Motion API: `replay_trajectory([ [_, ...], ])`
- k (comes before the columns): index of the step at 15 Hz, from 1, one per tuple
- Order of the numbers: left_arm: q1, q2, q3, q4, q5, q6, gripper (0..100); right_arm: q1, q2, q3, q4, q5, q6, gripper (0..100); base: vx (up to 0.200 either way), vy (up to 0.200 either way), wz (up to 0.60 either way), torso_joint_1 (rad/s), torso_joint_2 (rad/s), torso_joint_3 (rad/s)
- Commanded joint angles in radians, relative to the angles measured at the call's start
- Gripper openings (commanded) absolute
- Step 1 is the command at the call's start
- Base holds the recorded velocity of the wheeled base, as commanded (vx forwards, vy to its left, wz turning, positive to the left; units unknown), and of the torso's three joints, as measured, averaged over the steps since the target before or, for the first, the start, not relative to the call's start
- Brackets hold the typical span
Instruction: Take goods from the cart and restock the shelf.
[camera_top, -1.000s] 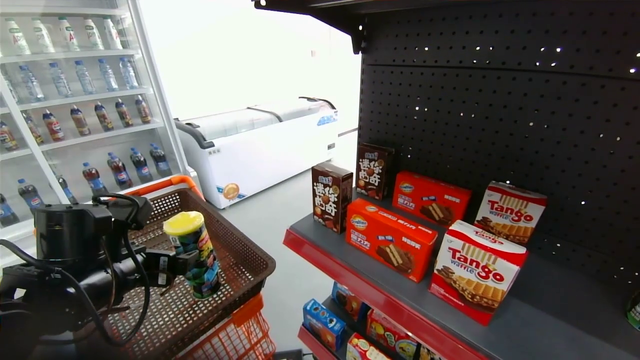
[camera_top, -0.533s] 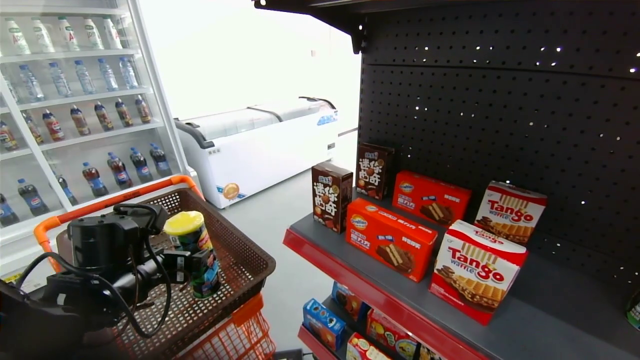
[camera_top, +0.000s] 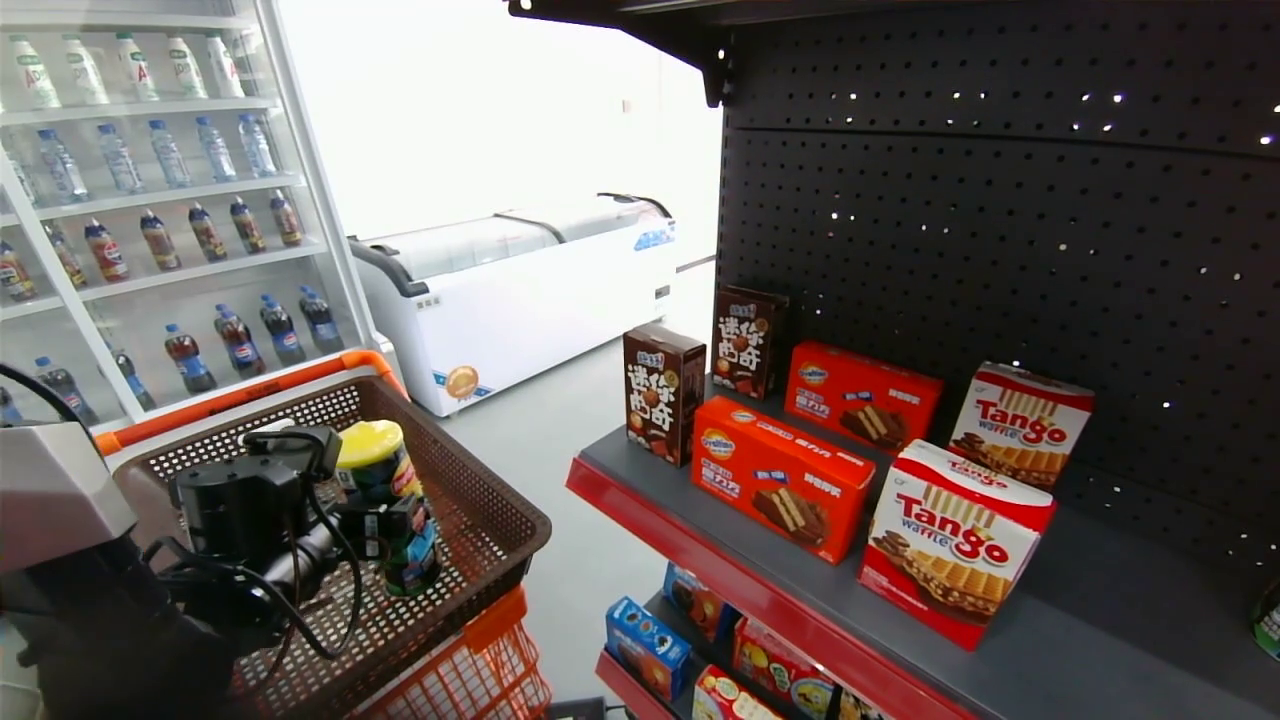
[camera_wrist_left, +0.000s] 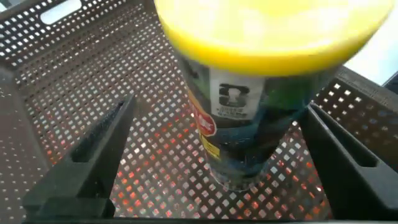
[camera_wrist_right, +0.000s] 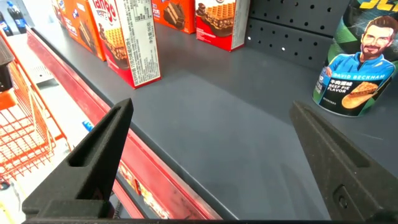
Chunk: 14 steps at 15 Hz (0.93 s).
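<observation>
A chips can (camera_top: 383, 476) with a yellow lid stands upright in the brown cart basket (camera_top: 505, 528). My left gripper (camera_top: 398, 522) is open around the can's lower half. In the left wrist view the can (camera_wrist_left: 261, 93) sits between the two fingers with a gap on each side, and my left gripper (camera_wrist_left: 217, 112) does not press on it. My right gripper (camera_wrist_right: 211, 112) hangs open over a bare stretch of the grey shelf (camera_wrist_right: 230, 130), with nothing between its fingers. A green can (camera_wrist_right: 356, 62) stands on that shelf near the pegboard.
The shelf (camera_top: 1100, 640) carries brown boxes (camera_top: 663, 392), orange boxes (camera_top: 782, 478) and red-white wafer boxes (camera_top: 952, 540), with bare room toward its right end. A lower orange basket (camera_top: 470, 670) sits under the brown one. Drink coolers and a chest freezer (camera_top: 520, 290) stand behind.
My left arm has slid right and slightly down, bringing its fingers further around the can. The can has stayed where it stands in the basket.
</observation>
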Motion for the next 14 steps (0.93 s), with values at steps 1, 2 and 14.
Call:
replay_trajectory([
  [1, -0.002, 0.074, -0.006, -0.023, 0.001, 0.0, 100, 0.0, 0.0, 0.0, 0.0, 0.0, 0.0, 100, 0.0, 0.0, 0.0, 0.0, 0.0, 0.0],
  [2, -0.002, 0.086, -0.011, -0.026, 0.001, 0.0, 100, 0.0, 0.0, 0.0, 0.0, 0.002, 0.0, 100, 0.0, 0.0, 0.0, 0.0, 0.0, 0.0],
  [14, -0.004, 0.115, -0.081, -0.001, 0.007, 0.072, 0, 0.0, 0.0, 0.0, 0.0, 0.002, 0.0, 100, 0.0, 0.0, 0.0, 0.0, 0.0, 0.0],
])
